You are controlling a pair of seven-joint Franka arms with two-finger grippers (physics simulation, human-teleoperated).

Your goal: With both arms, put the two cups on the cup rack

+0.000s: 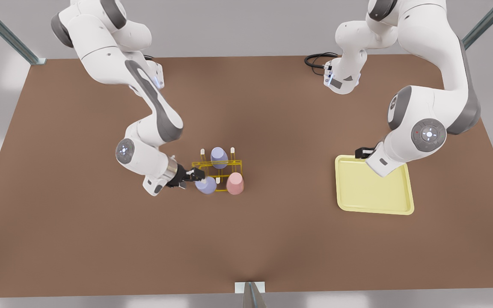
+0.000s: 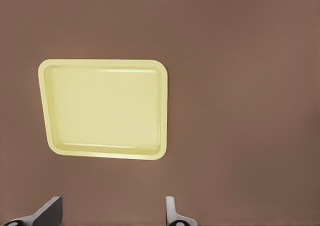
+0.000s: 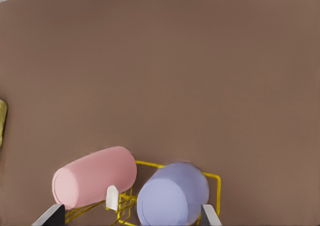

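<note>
The yellow cup rack (image 1: 234, 162) stands mid-table and carries three upturned cups. A lavender cup (image 1: 219, 157) sits on a far peg and a pink cup (image 1: 235, 183) on the near peg at the front view's right. A second lavender cup (image 1: 206, 185) sits at the near corner on the front view's left. My right gripper (image 1: 197, 175) is right beside that cup, open. In the right wrist view the lavender cup (image 3: 172, 196) rests against one fingertip (image 3: 210, 217), with the pink cup (image 3: 95, 177) to its left. My left gripper (image 2: 112, 217) waits open over the tray's far corner.
A flat pale yellow tray (image 1: 375, 188) lies at the front view's right, seen also as the tray (image 2: 102, 108) below the left wrist. A black cable (image 1: 317, 60) loops near the far edge. Bare brown table surrounds the rack.
</note>
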